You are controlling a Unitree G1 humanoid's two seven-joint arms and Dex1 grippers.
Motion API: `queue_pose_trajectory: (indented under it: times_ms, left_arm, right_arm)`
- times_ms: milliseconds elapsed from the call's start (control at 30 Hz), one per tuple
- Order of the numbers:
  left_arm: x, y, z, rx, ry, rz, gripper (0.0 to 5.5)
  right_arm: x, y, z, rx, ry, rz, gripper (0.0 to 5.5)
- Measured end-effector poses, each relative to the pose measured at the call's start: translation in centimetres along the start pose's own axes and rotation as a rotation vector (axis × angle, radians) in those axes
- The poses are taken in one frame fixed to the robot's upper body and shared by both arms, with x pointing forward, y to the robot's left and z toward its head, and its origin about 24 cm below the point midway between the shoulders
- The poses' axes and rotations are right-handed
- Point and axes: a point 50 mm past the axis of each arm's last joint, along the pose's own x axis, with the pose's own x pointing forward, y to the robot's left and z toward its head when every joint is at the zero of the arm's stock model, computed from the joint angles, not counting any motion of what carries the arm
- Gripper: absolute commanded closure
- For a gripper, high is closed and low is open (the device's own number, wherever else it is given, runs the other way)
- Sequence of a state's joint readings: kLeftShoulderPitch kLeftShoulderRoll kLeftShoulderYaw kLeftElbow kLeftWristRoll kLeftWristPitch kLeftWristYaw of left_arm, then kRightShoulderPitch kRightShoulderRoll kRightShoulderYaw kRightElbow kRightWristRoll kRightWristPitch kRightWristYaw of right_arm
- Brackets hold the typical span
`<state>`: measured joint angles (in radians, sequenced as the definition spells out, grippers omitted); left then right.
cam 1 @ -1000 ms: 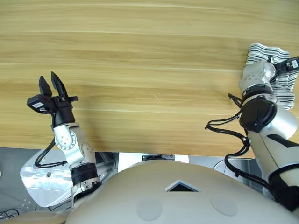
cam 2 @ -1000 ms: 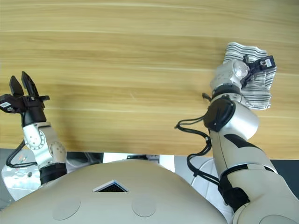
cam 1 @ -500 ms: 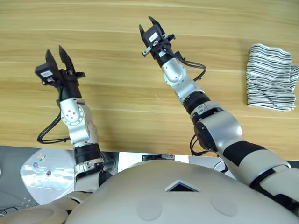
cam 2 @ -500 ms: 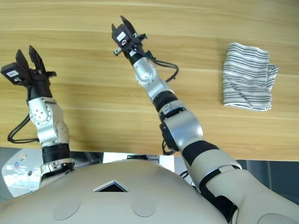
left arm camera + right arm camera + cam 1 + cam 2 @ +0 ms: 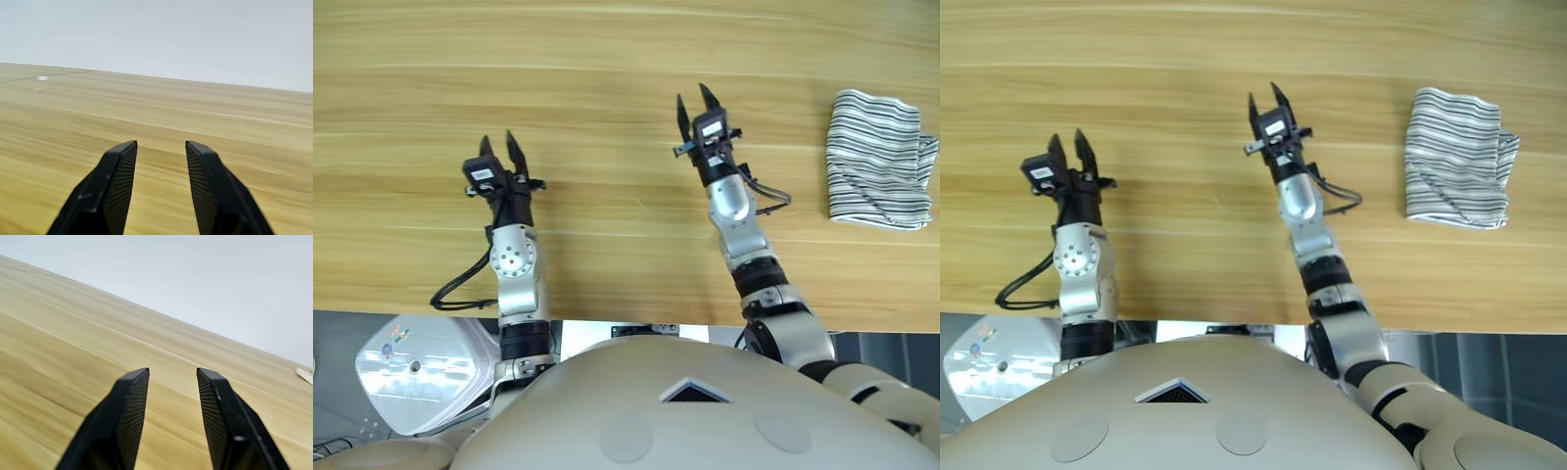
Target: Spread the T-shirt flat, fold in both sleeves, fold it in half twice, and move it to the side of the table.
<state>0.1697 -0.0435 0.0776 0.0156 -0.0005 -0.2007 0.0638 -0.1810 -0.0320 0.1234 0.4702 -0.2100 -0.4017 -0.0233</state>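
Note:
The striped black-and-white T-shirt [image 5: 881, 159] lies folded into a small bundle at the right side of the wooden table [image 5: 607, 59]. My right gripper [image 5: 692, 103] is raised over the table's middle, well left of the shirt, open and empty; its fingers [image 5: 124, 416] frame bare wood in the right wrist view. My left gripper [image 5: 496, 147] points level over the left part of the table, also open with nothing between its fingers [image 5: 120, 183].
The table's front edge [image 5: 636, 319] runs just below both arms. A grey-white base plate [image 5: 416, 367] sits on the floor at lower left.
The right gripper moved away from the folded shirt at the right, leftward to the middle. The left gripper shifted right, toward the centre.

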Motion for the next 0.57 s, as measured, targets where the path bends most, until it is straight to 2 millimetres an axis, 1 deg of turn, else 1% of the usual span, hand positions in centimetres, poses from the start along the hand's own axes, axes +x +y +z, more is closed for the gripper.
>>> queue_pose_trajectory:
  times_ms: [67,167,233,267,467,567]
  left_arm:
    - [0.4,-1.0,0.2,0.012,-0.003,-0.045,3.67]
    - [1.1,-1.8,0.1,0.115,-0.012,-0.095,3.67]
    - [1.3,-2.0,0.0,0.159,-0.019,-0.107,3.67]
    - [1.4,-2.1,-0.1,0.182,-0.027,-0.115,3.63]
    - [1.1,-3.3,-0.1,0.148,-0.037,-0.219,2.64]
    - [1.1,-3.1,-0.2,0.132,-0.025,-0.181,2.64]
  right_arm:
    - [-1.2,-1.0,-0.1,0.021,0.021,-0.056,3.71]
    - [-2.1,-2.6,-0.1,0.061,0.048,-0.154,3.71]
    - [-2.5,-3.3,-0.3,0.068,0.073,-0.188,3.71]
    - [-2.7,-3.6,-0.5,0.065,0.088,-0.202,3.5]
    - [-3.1,-4.4,-0.6,0.027,0.102,-0.226,2.43]
    - [-3.4,-4.5,-0.8,0.02,0.112,-0.232,2.43]
